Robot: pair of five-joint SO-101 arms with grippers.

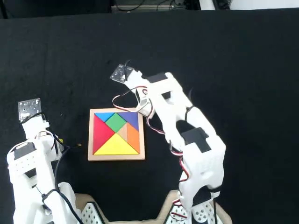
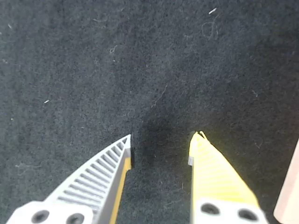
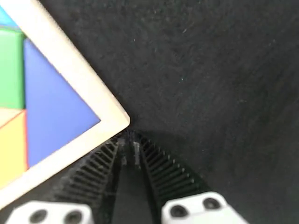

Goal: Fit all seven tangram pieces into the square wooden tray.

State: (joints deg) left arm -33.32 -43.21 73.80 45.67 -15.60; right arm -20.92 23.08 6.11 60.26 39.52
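Observation:
The square wooden tray (image 1: 116,157) lies mid-table with coloured tangram pieces covering its inside: a red triangle (image 1: 100,133), a yellow triangle (image 1: 117,147), a green square (image 1: 117,122), a blue triangle (image 1: 132,119) and an orange piece (image 1: 134,136) among them. My right gripper (image 1: 144,111) is at the tray's far right corner. In the right wrist view it (image 3: 130,140) is shut and empty, its tips just off the tray's corner (image 3: 117,119). My left gripper (image 1: 57,141) stands left of the tray. It (image 2: 161,137) is open over bare cloth.
Black cloth covers the table all around the tray. The left wrist view catches a pale strip of the tray's edge (image 2: 288,186) to one side. Both arm bases stand at the near edge of the table.

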